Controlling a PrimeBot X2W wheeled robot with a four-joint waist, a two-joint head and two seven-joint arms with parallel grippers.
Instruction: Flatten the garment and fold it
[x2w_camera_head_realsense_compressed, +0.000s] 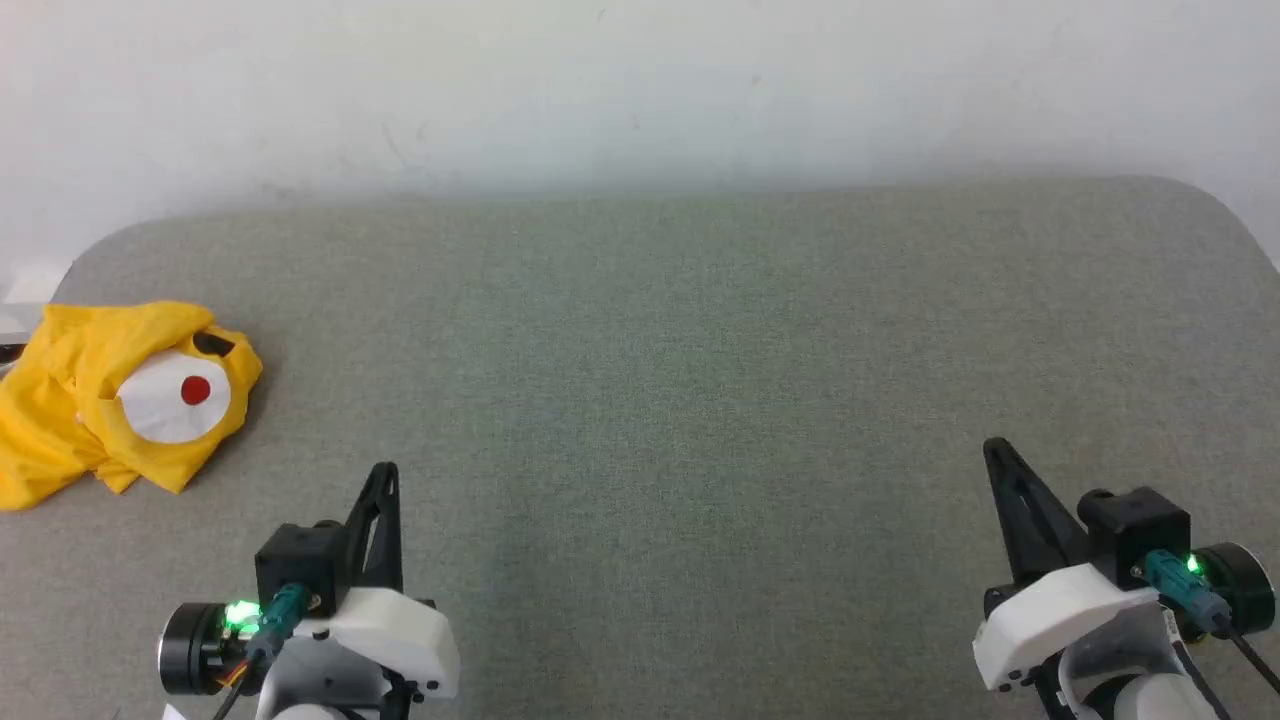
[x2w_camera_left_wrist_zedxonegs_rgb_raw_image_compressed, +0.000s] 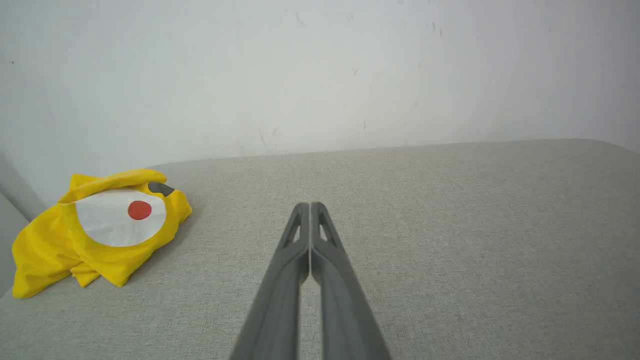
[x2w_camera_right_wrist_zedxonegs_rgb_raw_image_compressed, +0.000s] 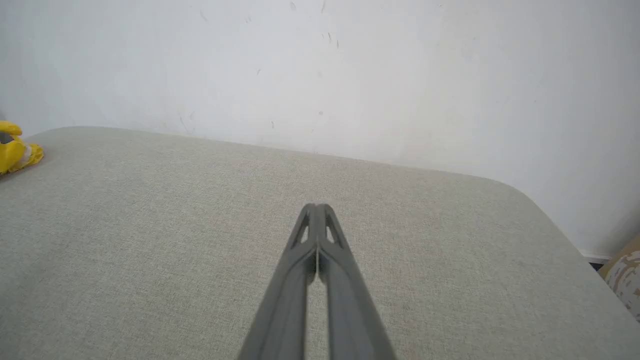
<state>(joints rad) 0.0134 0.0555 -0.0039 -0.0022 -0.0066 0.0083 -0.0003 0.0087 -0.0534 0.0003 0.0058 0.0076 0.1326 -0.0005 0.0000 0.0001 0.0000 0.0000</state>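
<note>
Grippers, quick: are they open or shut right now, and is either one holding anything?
Left gripper: shut, holding nothing.
Right gripper: shut, holding nothing.

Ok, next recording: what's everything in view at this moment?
garment: one, bright yellow with a white patch and red dot, crumpled at the surface's left edge.
padded surface: one, grey fabric, in front of the robot.
wall: one, white, behind the surface.
patterned object: one, beige and white, beyond the surface's right corner, unidentifiable.
left pincer: one, dark, shut, empty, lower left.
right pincer: one, dark, shut, empty, lower right.
</note>
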